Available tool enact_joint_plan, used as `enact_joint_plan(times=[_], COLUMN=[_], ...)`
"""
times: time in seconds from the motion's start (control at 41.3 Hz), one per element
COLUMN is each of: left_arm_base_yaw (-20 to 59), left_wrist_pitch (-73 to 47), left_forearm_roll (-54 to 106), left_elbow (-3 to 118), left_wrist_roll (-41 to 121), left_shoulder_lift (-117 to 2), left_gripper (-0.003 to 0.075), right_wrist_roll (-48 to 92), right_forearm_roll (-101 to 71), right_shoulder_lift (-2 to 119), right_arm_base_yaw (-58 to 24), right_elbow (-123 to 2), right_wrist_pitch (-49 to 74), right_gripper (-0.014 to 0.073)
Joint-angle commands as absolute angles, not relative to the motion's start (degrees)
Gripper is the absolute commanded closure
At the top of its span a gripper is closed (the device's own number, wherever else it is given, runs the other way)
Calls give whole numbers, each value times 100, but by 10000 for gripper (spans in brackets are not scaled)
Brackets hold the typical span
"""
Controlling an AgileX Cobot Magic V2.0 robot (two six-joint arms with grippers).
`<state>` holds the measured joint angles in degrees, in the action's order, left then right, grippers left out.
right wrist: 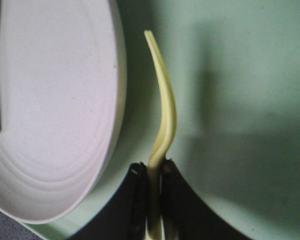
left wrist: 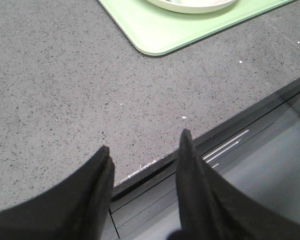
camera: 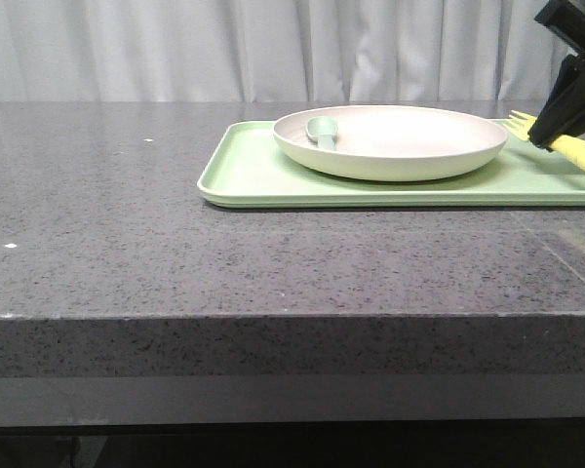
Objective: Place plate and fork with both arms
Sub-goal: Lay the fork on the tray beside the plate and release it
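Front view gave me the smooth cream plate on a flat green tray atop the speckled grey counter. My right end effector pinched the slim yellow fork beside the plate; my left end effector hung spread, holding nothing.

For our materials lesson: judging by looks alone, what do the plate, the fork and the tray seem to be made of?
Plate: cream, matte, thick rounded rim; probably moulded plastic or melamine, though ceramic is possible.
Fork: yellow, thin, slightly curved, faintly glossy; looks like plastic.
Tray: pale green, smooth satin surface, rounded raised edge; likely plastic too.
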<state>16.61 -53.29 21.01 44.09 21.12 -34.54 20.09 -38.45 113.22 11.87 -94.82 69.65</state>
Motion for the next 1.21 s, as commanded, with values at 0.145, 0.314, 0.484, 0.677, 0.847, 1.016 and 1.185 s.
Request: enact_joint_plan(times=[0.145,0.314,0.484,0.677,0.847,1.016,1.185], left_arm_base_yaw=[1647,1647,1647,1647,1647,1647,1647], left_wrist_pitch=[-4989,-4989,-4989,-4989,-4989,-4989,-4989], left_forearm_roll=[2233,2233,2233,2233,2233,2233,2233], left_elbow=[4554,4554,4554,4554,4554,4554,4554], left_wrist_roll=[2117,2117,2117,2117,2117,2117,2117], left_shoulder_lift=[-3468,-3468,-3468,-3468,-3468,-3468,-3468], left_gripper=[416,416,416,416,416,416,416], right_wrist_roll=[2085,2085,2085,2085,2085,2085,1727], right_forearm_roll=[-3953,-3713,-3614,-3614,-3614,-3351,-2749], right_shoulder_lift=[11088,11088,11088,11006,10529,9700,8678], right_arm_base_yaw=[1224,1224,1224,1224,1224,1130,541], right_elbow=[-9606,-9606,-9606,-9624,-9624,-9608,-9425], right_wrist_pitch=[6754,6730,6706,6681,6652,6882,7136], right_gripper=[564,398,323,323,326,326,328])
